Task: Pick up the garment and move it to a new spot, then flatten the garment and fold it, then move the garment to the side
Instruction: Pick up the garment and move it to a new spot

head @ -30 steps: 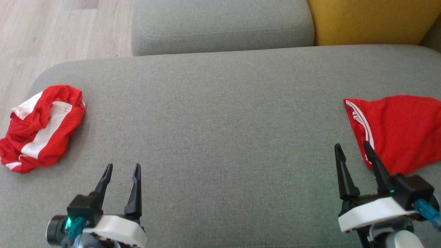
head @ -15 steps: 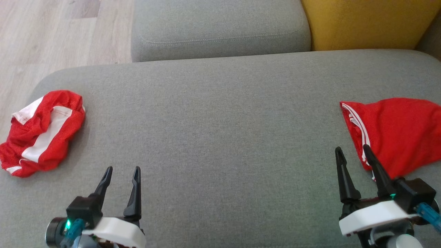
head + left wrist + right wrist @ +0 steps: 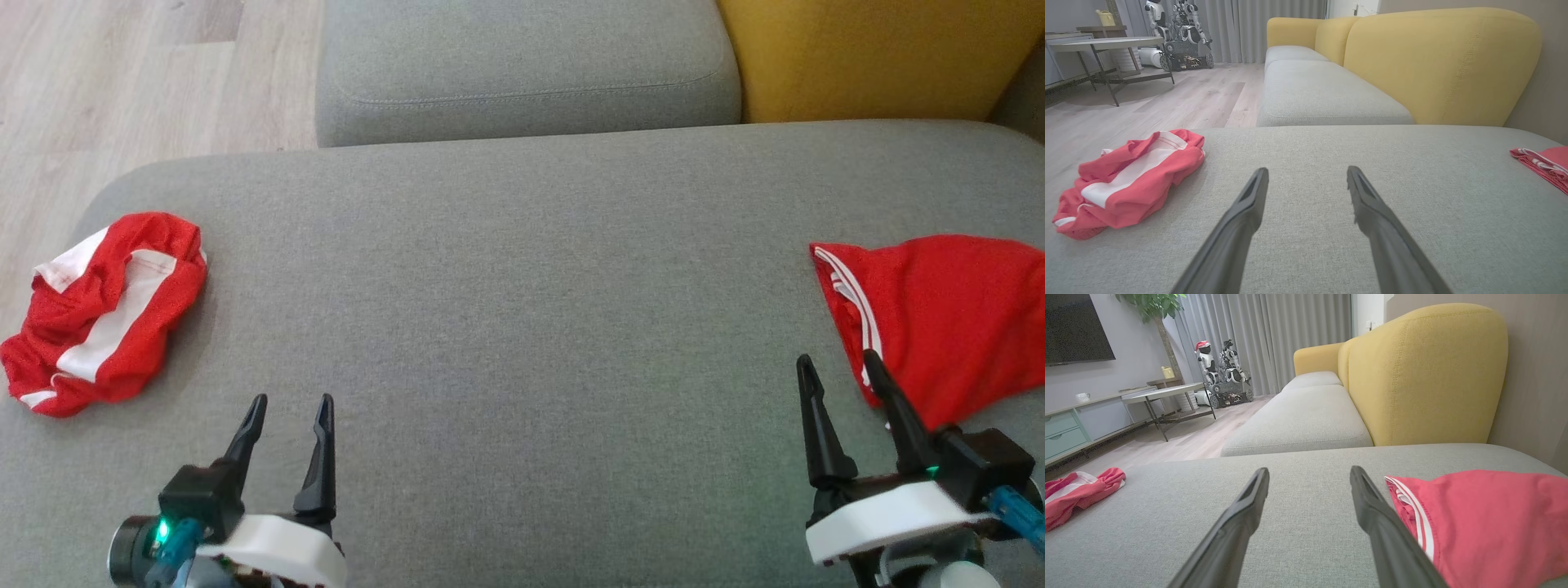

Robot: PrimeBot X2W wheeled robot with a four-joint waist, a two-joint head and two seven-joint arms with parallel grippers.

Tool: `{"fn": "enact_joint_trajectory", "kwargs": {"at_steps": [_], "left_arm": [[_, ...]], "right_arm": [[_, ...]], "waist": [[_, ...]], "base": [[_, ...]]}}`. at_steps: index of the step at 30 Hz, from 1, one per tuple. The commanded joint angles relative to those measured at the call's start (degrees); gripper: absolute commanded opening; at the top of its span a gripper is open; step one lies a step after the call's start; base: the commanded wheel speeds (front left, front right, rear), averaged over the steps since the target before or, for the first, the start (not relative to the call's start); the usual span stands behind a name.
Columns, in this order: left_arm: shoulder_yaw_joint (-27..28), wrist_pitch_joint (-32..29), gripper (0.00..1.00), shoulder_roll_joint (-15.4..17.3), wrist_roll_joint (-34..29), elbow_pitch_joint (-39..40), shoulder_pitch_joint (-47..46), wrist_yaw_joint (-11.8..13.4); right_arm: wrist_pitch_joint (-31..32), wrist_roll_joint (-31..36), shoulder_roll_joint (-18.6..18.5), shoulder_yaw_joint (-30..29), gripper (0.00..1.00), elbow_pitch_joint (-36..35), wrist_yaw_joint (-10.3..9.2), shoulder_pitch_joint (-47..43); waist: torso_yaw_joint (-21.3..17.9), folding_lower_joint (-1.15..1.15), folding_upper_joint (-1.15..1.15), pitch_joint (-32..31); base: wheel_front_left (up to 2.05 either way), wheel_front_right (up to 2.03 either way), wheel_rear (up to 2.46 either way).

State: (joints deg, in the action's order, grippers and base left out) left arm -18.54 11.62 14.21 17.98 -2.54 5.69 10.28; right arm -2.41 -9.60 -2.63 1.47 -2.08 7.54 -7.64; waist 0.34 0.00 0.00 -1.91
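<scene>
A crumpled red and white garment [image 3: 102, 314] lies at the left of the frame, near the edge of the big grey seat [image 3: 522, 310]. A flatter red garment [image 3: 947, 318] with thin white stripes lies at the right edge. The left gripper [image 3: 294, 398] sits at the lower left, its jaws wide apart and holding nothing. The right gripper [image 3: 837, 356] sits at the lower right, also wide and holding nothing, just beside the flatter garment. A yellow cushion [image 3: 882, 57] is at the upper right.

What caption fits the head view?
Left claw and right claw, open, over a grey fabric sofa seat, between a crumpled red-and-white garment and a flatter red white-striped garment.
</scene>
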Motion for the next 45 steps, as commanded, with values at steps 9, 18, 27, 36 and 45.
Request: {"fn": "enact_joint_trajectory", "kwargs": {"at_steps": [9,18,27,36,45], "left_arm": [[2.0,0.5,1.0,1.0,0.9,1.5,-3.1,0.8],[1.6,0.8,1.0,0.4,1.0,1.4,-4.2,1.1],[1.7,1.5,1.0,0.1,1.2,1.5,-4.6,1.5],[1.8,1.8,1.0,0.2,1.5,2.0,-4.0,1.9],[1.6,2.1,1.0,0.4,1.6,1.9,-4.4,1.8]], "right_arm": [[0.4,-0.4,-0.2,0.4,1.0,-2.3,-0.05,1.3],[0.7,-0.6,-0.2,0.9,1.0,-3.2,-0.05,0.9],[0.8,-1.0,-0.2,3.2,1.0,-3.5,-0.05,1.7],[0.6,-1.3,-0.2,4.4,1.0,-2.6,-0.05,2.5],[0.6,-1.4,-0.2,4.9,1.0,-2.3,-0.05,2.4]], "waist": [[2.1,0.0,0.0,-0.4],[9.3,0.0,0.0,-0.9],[20.9,0.0,0.0,-1.1],[24.7,0.0,0.0,-1.0],[25.2,0.0,0.0,-0.7]], "base": [[0.0,0.0,0.0],[0.0,0.0,0.0],[0.0,0.0,0.0],[0.0,0.0,0.0],[0.0,0.0,0.0]]}}
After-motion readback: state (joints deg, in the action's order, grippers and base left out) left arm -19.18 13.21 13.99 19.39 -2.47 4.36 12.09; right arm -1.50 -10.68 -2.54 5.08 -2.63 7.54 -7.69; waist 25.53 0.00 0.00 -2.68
